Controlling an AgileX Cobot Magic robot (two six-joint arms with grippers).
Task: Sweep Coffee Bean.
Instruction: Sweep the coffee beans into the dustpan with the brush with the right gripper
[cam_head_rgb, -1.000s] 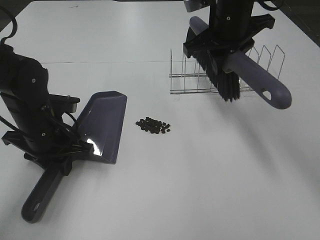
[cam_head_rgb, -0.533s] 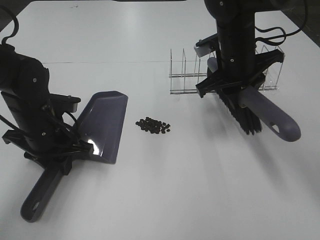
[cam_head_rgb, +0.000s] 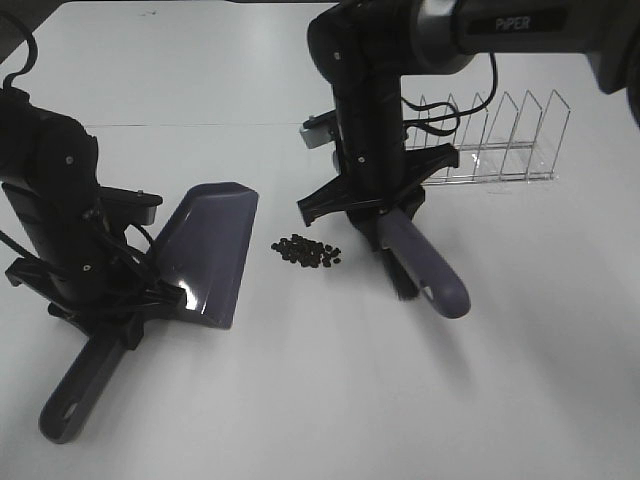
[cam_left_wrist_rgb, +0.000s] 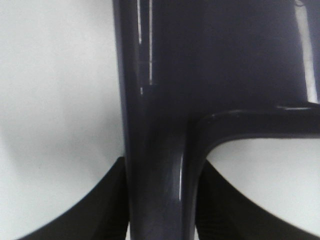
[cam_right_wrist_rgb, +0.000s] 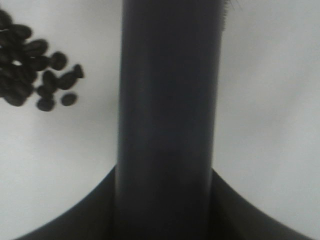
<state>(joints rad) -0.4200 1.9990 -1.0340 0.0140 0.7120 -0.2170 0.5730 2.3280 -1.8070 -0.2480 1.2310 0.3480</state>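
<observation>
Spreading across the whole scene, a plain white table (cam_head_rgb: 520, 400) carries everything. Two black jointed robot arms stand over it: the left arm (cam_head_rgb: 50, 200) at the left edge of the high view, the right arm (cam_head_rgb: 370, 90) reaching in from the far side to the middle.

A glossy purple-grey plastic dustpan (cam_head_rgb: 205, 250) sits left of centre. Its flat pan faces the middle of the table and its long handle points toward the near left corner. The left hand (cam_head_rgb: 105, 320) is clamped tight on that handle where it joins the pan. The left wrist view shows the dark fingers pressed against both sides of the dustpan's stem (cam_left_wrist_rgb: 155, 165).

A clear wire dish rack (cam_head_rgb: 500, 145) stands at the far right, behind the right arm.

The right hand (cam_head_rgb: 385, 215) is closed firmly on a purple-grey plastic brush (cam_head_rgb: 430, 275). Its handle slants toward the near right, and its black bristles (cam_head_rgb: 403, 287) point down at the table. Whether they touch it I cannot tell. The right wrist view shows the handle (cam_right_wrist_rgb: 167, 100) gripped from both sides.

The coffee bean (cam_head_rgb: 306, 251) cluster, small dark ovals, lies loose on the table between dustpan and brush. It is near the bristles and apart from the pan's edge.
</observation>
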